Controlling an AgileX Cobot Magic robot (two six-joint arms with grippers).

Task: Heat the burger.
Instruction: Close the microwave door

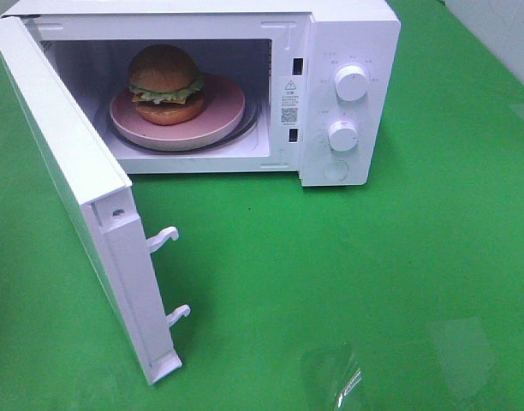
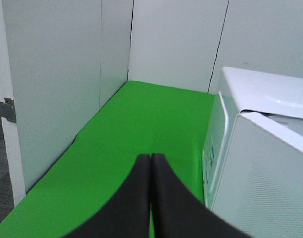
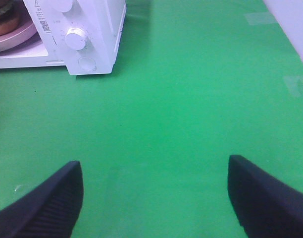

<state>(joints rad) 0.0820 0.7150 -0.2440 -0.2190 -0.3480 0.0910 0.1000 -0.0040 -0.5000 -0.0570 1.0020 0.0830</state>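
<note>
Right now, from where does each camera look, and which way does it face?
Exterior high: mounted high, looks down at the open microwave holding the burger on a pink plate; no robot parts.
Left wrist: beside the microwave, faces wall panels along the green table; shut left fingers show.
Right wrist: well above the table, faces down at its bare green top, the microwave only at the upper left edge; open right fingers show.
Shared: exterior and right wrist show burger, plate, lower knob.

A small white sticker with a warning triangle and QR code sits on the white box-shaped microwave oven; its print and the markings around the round white dials are too small to read.
</note>
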